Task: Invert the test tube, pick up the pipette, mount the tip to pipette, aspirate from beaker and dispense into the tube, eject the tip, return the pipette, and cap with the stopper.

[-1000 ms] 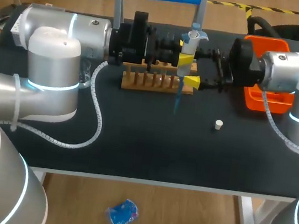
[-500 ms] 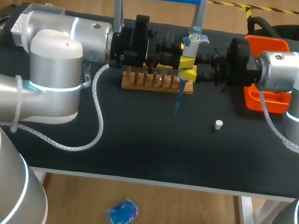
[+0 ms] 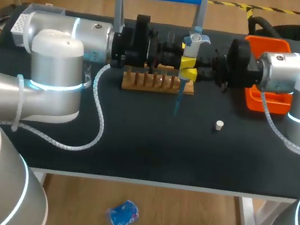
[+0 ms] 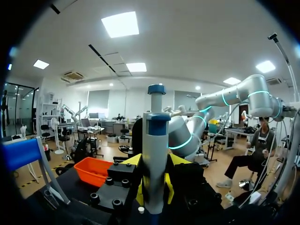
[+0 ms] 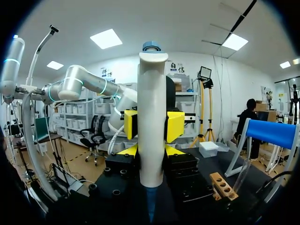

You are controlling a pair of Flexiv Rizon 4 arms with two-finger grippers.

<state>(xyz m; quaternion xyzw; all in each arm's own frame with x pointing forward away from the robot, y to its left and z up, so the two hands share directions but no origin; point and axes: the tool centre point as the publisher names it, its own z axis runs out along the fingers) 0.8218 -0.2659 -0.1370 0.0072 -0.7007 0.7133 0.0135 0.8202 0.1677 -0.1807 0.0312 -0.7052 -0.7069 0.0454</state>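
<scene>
— Where's the pipette (image 3: 192, 44)?
— Upright over the wooden tube rack (image 3: 151, 82), its blue tip (image 3: 178, 97) pointing down at the desk (image 3: 135, 138). The left jaws pinch its body, and the right jaws pinch it lower down.
— Why both?
— Probably a handover, with one steadying while the other regrips.

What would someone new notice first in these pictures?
The upright pipette stands out, gripped from both sides by the left gripper and right gripper above the wooden rack at the table's back. A small white stopper lies alone nearer the front, right of the middle.
</scene>
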